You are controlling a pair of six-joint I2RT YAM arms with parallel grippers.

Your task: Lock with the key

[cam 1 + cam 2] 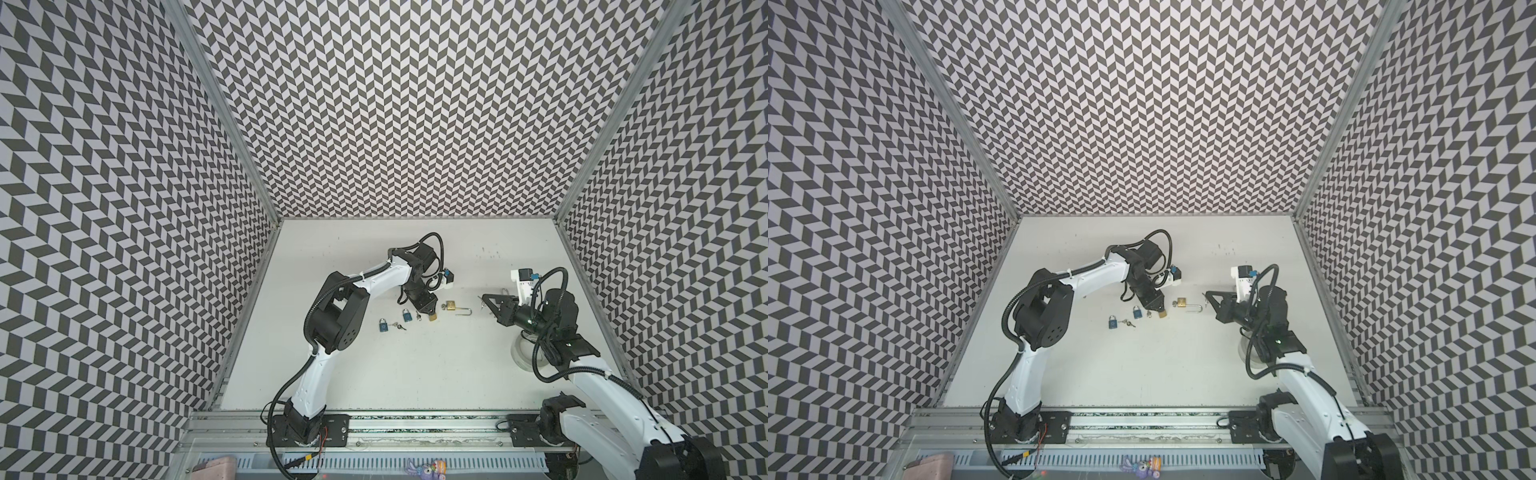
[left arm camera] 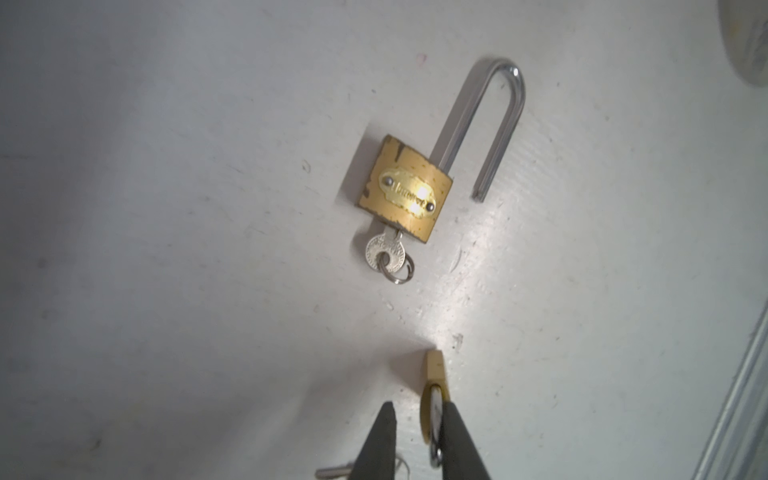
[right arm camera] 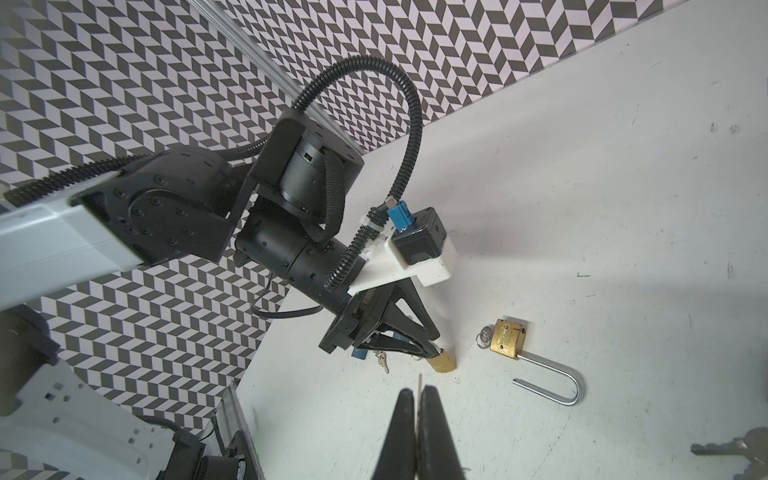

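A large brass padlock (image 1: 451, 306) (image 2: 405, 189) lies flat mid-table, its long shackle (image 2: 498, 124) swung open and a key (image 2: 384, 251) in its keyhole. Beside it a small brass padlock (image 2: 432, 374) (image 3: 442, 360) stands on edge under my left gripper (image 1: 430, 311) (image 2: 415, 405). That gripper's jaws are apart, and the small lock's shackle rests against one finger (image 2: 453, 424). My right gripper (image 1: 484, 301) (image 3: 417, 390) hovers to the right of the large lock. It is shut on a thin metal blade seen edge-on, apparently a key (image 3: 420, 380).
Two blue padlocks (image 1: 382, 324) (image 1: 406, 316) lie left of the left gripper, each with a small key (image 1: 398, 327) (image 1: 419, 318) beside it. A clear round container (image 1: 524, 349) sits under the right arm. Blurred keys (image 3: 731, 451) show in the right wrist view. Patterned walls enclose three sides.
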